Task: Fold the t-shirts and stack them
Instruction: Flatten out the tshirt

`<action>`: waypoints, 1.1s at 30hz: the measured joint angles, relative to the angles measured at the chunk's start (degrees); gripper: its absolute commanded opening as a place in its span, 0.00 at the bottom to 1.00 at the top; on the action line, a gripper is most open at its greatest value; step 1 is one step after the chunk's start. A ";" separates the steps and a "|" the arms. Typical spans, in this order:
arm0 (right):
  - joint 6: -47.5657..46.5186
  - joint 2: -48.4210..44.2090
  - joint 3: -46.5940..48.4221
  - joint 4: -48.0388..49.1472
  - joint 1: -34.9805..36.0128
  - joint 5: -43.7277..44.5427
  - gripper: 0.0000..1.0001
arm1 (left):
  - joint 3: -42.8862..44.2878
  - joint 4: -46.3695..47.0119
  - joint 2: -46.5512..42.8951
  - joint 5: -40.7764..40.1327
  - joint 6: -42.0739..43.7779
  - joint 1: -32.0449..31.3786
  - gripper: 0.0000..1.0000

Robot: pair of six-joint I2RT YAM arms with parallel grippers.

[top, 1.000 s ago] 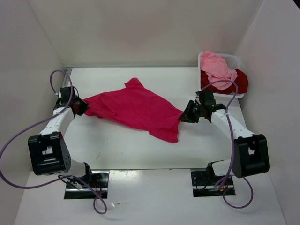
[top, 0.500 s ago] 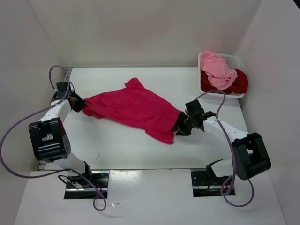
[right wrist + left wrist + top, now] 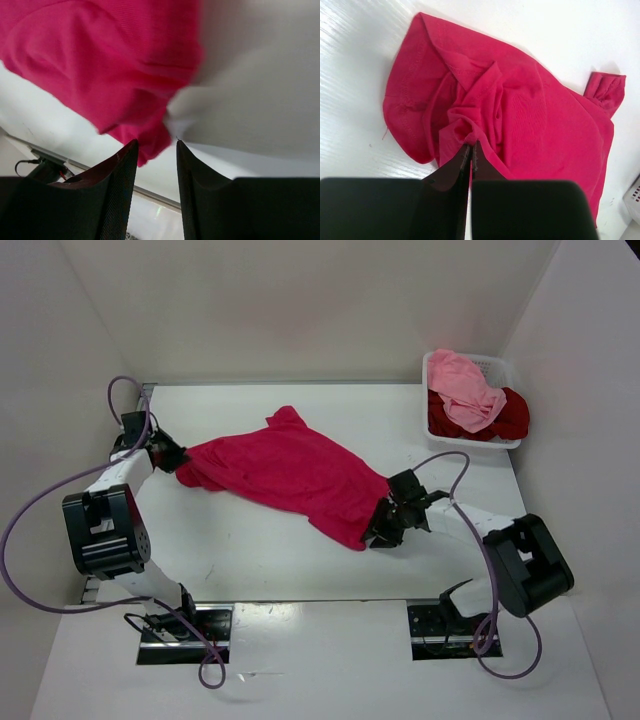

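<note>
The bright crimson-pink t-shirt (image 3: 285, 470) lies spread and wrinkled across the middle of the table. My left gripper (image 3: 172, 460) is shut on a bunched fold at its left end; the left wrist view shows the closed gripper (image 3: 471, 145) pinching the cloth (image 3: 530, 115). My right gripper (image 3: 378, 530) is at the shirt's near right corner. In the right wrist view the gripper (image 3: 156, 143) is open, and a tip of the crimson cloth (image 3: 100, 65) hangs between the fingers, against the left one. The light pink shirt (image 3: 462, 385) and the dark red shirt (image 3: 510, 415) lie heaped in the basket.
The white mesh basket (image 3: 505, 365) stands at the back right corner of the table. White walls close in the table at the back and both sides. The arm bases and their cables sit at the near edge.
My right gripper has moved down and left, from the shirt's right edge to its near right corner. My left gripper has shifted slightly back and left, still holding the shirt.
</note>
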 measured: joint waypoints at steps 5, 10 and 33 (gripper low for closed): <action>-1.16 3.32 2.73 2.21 0.83 -1.44 0.22 | 0.00 0.26 0.00 0.63 0.00 -0.98 0.00; -3.93 6.38 5.68 0.83 0.90 -5.51 0.00 | 0.00 0.04 -0.07 1.11 0.02 -1.36 0.00; -4.31 -6.08 3.39 -9.46 2.36 -6.75 0.06 | 6.58 -5.09 -0.81 -0.02 0.28 -1.77 0.00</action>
